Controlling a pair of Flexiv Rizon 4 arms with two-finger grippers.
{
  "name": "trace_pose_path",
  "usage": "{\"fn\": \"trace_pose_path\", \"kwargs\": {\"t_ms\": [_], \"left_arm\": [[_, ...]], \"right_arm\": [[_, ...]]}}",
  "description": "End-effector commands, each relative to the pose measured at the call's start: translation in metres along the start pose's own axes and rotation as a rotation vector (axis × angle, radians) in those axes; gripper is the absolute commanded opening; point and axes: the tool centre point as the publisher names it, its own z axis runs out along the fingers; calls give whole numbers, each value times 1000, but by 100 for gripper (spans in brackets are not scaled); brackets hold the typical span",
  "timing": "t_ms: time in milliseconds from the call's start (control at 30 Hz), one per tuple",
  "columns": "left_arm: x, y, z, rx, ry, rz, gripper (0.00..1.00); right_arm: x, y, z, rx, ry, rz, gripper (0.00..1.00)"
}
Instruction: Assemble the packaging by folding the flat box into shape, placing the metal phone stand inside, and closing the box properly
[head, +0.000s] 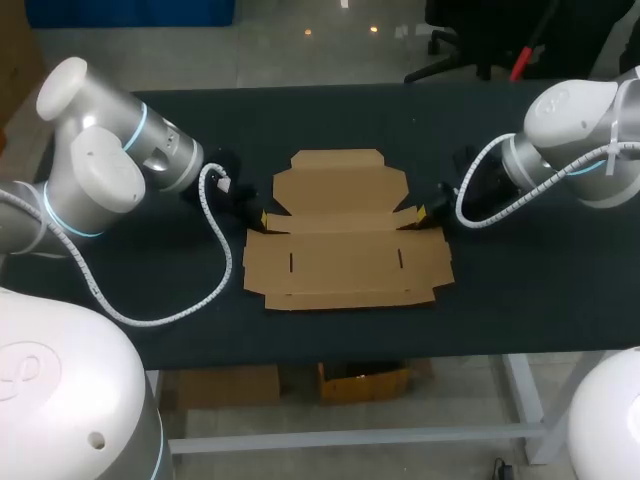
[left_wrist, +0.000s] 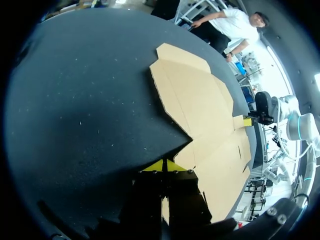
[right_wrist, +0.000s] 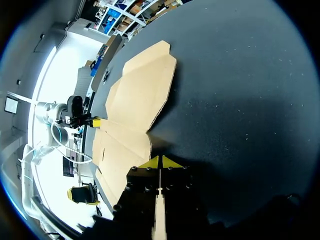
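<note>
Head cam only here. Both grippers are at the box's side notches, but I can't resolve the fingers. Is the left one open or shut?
Observer: Shut. In the left wrist view the left gripper has its yellow tips meeting in a point, right at the edge of the flat box.
Operator: Right one too?
Observer: Same. The right wrist view shows the right gripper with its tips together beside the box's edge at the notch. I can't confirm contact.
Operator: Any flap lifted yet?
Observer: Yes, the small side tabs at the grippers, a little. From the low angle of both wrist cameras, the rest of the cardboard appears to lie flat on the table.
</note>
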Motion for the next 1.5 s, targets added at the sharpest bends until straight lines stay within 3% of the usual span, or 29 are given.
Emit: {"fn": "trace_pose_path", "kwargs": {"t_ms": [33,867,1267,1500], "left_arm": [[1,0,-1,-1,-9,-3,0],[11,-2,0,-2,-78,-25,0],[21,-3,-4,14,-65,-6,0],[15,-5,7,0,-64,-26,0]], "right_arm": [[2,-4,-4,-8,-5,-1,0],[-4,1,5,8,3,10,0],[-4,1,6,9,8,10,0],[-4,-1,5,8,9,11,0]]}}
